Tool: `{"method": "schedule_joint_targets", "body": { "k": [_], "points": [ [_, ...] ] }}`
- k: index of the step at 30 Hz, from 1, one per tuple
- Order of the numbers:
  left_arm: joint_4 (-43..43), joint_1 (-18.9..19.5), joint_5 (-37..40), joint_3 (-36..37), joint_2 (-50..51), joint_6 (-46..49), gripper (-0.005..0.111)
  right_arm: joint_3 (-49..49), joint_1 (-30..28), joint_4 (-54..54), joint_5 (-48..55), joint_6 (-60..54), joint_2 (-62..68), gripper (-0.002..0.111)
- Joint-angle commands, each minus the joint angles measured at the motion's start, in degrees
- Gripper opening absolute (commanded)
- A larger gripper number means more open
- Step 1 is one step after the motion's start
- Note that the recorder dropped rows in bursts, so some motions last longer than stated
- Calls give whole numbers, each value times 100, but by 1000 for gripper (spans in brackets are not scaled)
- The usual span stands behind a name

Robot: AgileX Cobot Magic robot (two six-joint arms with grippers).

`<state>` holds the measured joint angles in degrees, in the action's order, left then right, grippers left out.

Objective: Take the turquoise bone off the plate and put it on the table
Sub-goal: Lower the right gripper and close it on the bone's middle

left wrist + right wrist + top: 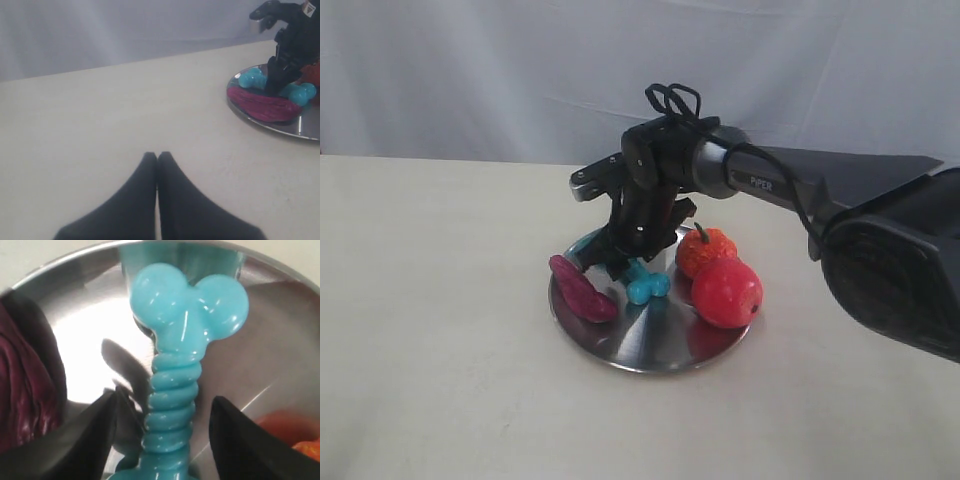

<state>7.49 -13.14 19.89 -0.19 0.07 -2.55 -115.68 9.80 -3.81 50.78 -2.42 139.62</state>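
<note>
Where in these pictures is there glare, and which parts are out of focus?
Right wrist view: white glare on the plate beside the turquoise bone, which is sharp; the right gripper is blurred. Left wrist view: the left gripper is out of focus, the table sharper. Exterior view: soft even light; the plate mirrors the red fruit.

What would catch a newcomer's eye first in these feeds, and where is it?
The right gripper is low over the plate, open fingers on either side of the ribbed shaft of the turquoise bone. A bright red apple and an orange-red fruit crowd the plate's right side in the exterior view, a dark magenta item its left edge. The left gripper is shut over the table, apart from the plate.
</note>
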Motion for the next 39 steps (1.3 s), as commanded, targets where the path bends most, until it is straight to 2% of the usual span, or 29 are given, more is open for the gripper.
{"method": "schedule_joint_targets", "body": {
  "k": [1, 15, 23, 29, 31, 36, 37, 39],
  "points": [
    [5, -13, -4, 19, -7, 2, 0, -44, -31, -40, -102, 16, 39, 53],
    [5, -13, -4, 19, -7, 2, 0, -44, -31, -40, -102, 110, 54, 53],
    [5, -13, -4, 19, -7, 2, 0, -44, -31, -40, -91, 110, 54, 36],
    [5, -13, -4, 19, -7, 2, 0, -44, -31, -40, -26, 174, 54, 35],
    [5, -13, -4, 19, -7, 2, 0, -44, -31, -40, -26, 174, 54, 29],
    [5, -13, -4, 19, -7, 2, 0, -44, -31, -77, -116, 174, 54, 3],
    [5, -13, -4, 19, -7, 2, 0, -53, -31, -77, -148, 174, 54, -1],
    [5, -13, -4, 19, -7, 2, 0, -95, -31, -77, -183, 174, 54, -1]
  ]
}}
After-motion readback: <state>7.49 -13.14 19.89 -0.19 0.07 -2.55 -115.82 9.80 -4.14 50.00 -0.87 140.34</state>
